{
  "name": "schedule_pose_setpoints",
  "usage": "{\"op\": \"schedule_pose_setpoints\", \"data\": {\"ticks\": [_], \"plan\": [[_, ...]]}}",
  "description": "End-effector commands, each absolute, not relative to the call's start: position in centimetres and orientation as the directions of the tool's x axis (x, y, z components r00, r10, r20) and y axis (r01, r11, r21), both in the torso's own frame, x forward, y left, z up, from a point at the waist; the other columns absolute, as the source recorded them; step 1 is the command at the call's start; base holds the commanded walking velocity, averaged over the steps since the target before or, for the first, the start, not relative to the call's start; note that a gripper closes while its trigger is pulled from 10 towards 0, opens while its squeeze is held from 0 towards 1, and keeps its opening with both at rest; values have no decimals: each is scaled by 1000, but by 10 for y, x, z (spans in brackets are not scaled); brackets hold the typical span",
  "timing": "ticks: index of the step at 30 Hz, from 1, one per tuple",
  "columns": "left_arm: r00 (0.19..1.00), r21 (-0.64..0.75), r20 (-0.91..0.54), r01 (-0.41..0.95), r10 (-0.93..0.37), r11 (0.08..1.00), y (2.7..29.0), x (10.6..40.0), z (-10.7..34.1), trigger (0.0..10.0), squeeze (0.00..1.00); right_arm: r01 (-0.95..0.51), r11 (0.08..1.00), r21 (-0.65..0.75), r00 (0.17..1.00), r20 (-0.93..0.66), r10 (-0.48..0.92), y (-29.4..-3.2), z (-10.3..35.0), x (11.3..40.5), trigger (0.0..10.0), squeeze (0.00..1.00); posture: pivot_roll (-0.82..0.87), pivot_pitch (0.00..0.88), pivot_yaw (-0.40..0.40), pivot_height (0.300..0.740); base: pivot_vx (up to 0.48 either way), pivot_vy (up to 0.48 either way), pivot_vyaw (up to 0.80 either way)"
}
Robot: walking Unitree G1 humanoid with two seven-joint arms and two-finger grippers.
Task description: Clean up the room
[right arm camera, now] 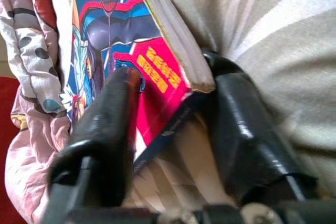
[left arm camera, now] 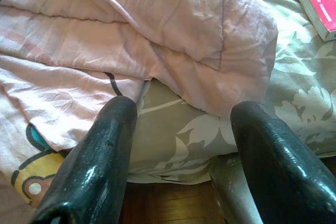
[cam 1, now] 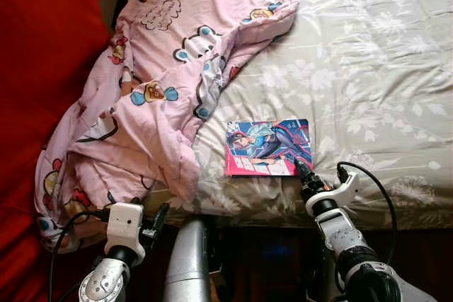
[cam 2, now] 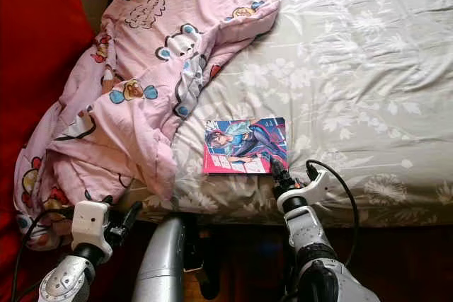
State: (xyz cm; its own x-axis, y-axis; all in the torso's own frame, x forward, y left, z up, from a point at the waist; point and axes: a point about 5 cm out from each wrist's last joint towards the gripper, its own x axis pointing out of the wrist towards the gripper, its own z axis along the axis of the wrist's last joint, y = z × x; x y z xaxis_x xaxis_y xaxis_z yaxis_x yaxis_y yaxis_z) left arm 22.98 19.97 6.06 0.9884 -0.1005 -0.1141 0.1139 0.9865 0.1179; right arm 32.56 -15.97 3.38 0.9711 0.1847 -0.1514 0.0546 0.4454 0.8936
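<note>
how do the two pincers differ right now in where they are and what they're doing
The right pincer is at the near corner of the comic book, one finger above the corner and one below, on the floral bedsheet. The left pincer hangs at the bed's near edge, below the pink blanket, holding nothing. The left pincer's fingers are spread wide over the blanket's hem; the right's are closer together around the book. Both have black fingers.

Glossy pink-and-blue comic book (cam 1: 268, 148) lies on the grey floral bed sheet (cam 1: 368, 68) near its front edge, crumpled pink cartoon-print quilt (cam 1: 152, 83) just left, red fabric (cam 1: 42, 54) beyond; right gripper (cam 1: 303, 170) at the book's corner
</note>
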Motion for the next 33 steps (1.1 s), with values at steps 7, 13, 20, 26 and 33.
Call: {"op": "schedule_pose_setpoints", "data": {"ticks": [7,13,20,26,33], "plan": [[984,134,-160,104,-82,985,201,231,47,10000,0,114,434,894,933,-246,263,-143,10,307,0,0,92,335,195,598,0,0,0],[984,123,-162,95,-74,988,196,238,41,10000,0,123,445,887,948,-238,212,-159,10,306,0,0,58,299,168,598,0,0,0],[985,105,-164,76,-58,992,190,249,33,10000,0,-36,453,891,989,-33,142,-179,34,317,0,0,-2,251,134,598,0,0,0],[984,95,-172,72,-55,993,185,257,27,10000,0,-187,431,883,982,155,109,-188,55,318,0,0,-48,228,120,598,0,0,0],[984,92,-171,70,-54,993,182,266,23,10000,0,-235,516,824,970,236,65,-191,76,309,0,0,-88,203,110,598,0,0,0]]}}
